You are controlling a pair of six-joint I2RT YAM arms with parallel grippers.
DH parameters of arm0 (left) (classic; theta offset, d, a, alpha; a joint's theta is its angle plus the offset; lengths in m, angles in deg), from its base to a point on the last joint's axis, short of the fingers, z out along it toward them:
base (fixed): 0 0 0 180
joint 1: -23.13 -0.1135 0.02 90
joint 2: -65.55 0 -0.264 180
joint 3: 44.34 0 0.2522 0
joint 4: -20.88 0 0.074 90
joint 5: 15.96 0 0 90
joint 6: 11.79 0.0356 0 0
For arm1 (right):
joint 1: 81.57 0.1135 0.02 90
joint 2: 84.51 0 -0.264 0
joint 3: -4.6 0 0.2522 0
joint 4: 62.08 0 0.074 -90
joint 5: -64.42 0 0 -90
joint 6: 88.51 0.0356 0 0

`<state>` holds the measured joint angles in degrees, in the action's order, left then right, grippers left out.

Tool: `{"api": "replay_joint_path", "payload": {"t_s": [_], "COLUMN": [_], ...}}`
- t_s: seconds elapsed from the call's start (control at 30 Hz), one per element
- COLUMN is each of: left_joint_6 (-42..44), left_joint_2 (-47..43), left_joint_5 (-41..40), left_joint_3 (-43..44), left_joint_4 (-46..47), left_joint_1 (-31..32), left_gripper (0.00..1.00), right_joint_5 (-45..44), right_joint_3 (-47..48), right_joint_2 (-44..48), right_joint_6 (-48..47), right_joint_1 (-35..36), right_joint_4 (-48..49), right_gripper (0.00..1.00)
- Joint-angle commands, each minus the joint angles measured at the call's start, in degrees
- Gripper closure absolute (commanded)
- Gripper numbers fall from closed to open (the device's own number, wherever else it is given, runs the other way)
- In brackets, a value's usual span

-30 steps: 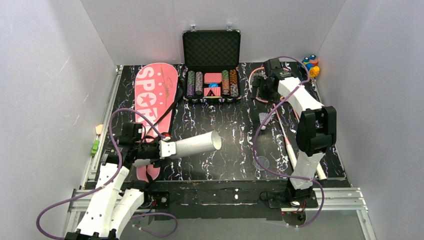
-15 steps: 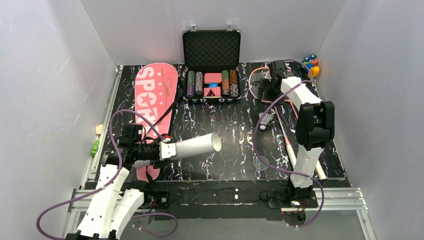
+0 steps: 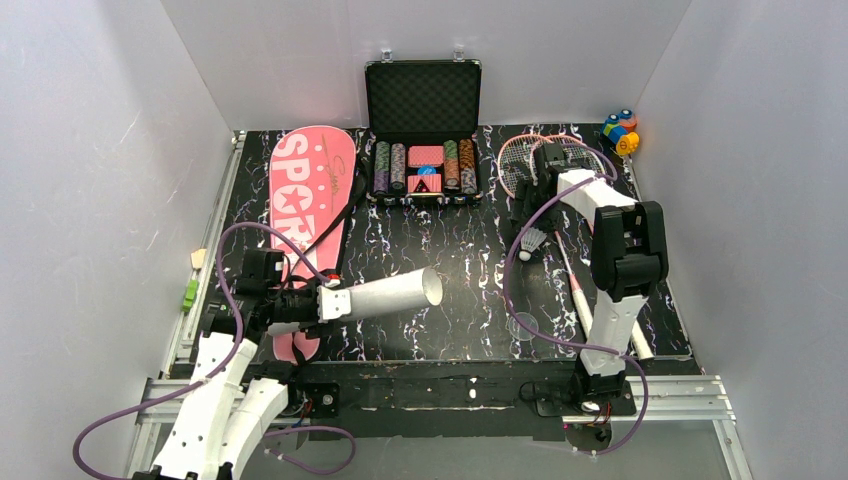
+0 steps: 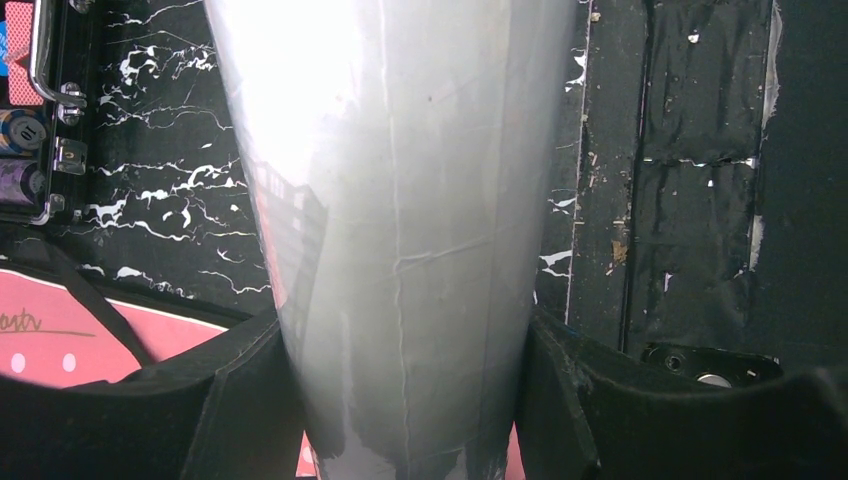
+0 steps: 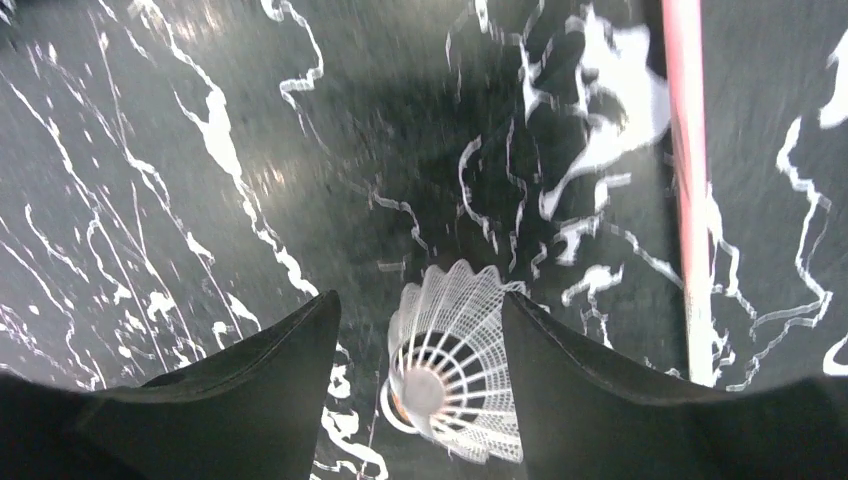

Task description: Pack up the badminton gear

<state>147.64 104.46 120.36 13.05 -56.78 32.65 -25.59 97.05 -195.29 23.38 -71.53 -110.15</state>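
Note:
My left gripper (image 3: pixel 330 300) is shut on the near end of the long white tube (image 3: pixel 392 290), holding it tilted up with its open end pointing right. In the left wrist view the tube (image 4: pixel 400 200) fills the gap between the fingers (image 4: pixel 240 400). My right gripper (image 3: pixel 528 210) is open just above a white shuttlecock (image 3: pixel 533 243) on the table. In the right wrist view the shuttlecock (image 5: pixel 455 370) lies between the fingers, close to the right one. The pink racket heads (image 3: pixel 520 160) lie at the back right, a pink shaft (image 5: pixel 685 150) runs nearer. The pink SPORT cover (image 3: pixel 310 190) lies at the left.
An open black case of poker chips (image 3: pixel 423 150) stands at the back centre. A small multicoloured toy (image 3: pixel 620 130) sits in the back right corner. White racket handles (image 3: pixel 585 300) lie by the right arm's base, and a clear round disc (image 3: pixel 522 325) lies near them.
My right gripper has moved from over the racket heads toward the near side, now above the shuttlecock. The racket heads are partly uncovered. The left arm and tube have barely moved.

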Motion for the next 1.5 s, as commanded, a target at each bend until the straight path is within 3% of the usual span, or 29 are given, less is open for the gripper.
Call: {"api": "replay_joint_path", "payload": {"t_s": [0.0, 0.33, 0.8, 0.93, 1.27, 1.47], "left_joint_6": [0.93, 0.44, 0.38, 0.33, -0.17, -0.55], "left_joint_2": [-1.07, -1.78, -1.54, -0.84, -0.85, -1.02], "left_joint_5": [2.05, 2.54, 2.53, 2.88, 2.78, 2.81], "left_joint_3": [1.32, 1.35, 1.05, 1.39, 1.57, 0.68], "left_joint_4": [-0.57, -1.1, -1.39, -1.21, -1.04, 0.02], "left_joint_1": [0.06, 0.06, 0.01, 0.06, 0.06, 0.06], "left_gripper": [0.55, 0.55, 0.55, 0.55, 0.55, 0.55], "right_joint_5": [2.28, 3.41, 6.96, 7.74, 8.71, 9.46], "right_joint_3": [-5.09, -16.02, -17.22, -16.46, -15.84, -6.2], "right_joint_2": [7.51, 16.02, 24.53, 26.49, 27.4, 32.88], "right_joint_6": [2.6, 5.78, 8.77, 8.78, 8.68, 8.61], "right_joint_1": [0.61, 1.29, 1.29, 1.29, 2.38, 7.27], "right_joint_4": [2.36, 3.92, 3.61, 2.49, 2.02, -4.15], "right_gripper": [0.33, 0.4, 0.68, 0.98, 0.99, 0.99]}}
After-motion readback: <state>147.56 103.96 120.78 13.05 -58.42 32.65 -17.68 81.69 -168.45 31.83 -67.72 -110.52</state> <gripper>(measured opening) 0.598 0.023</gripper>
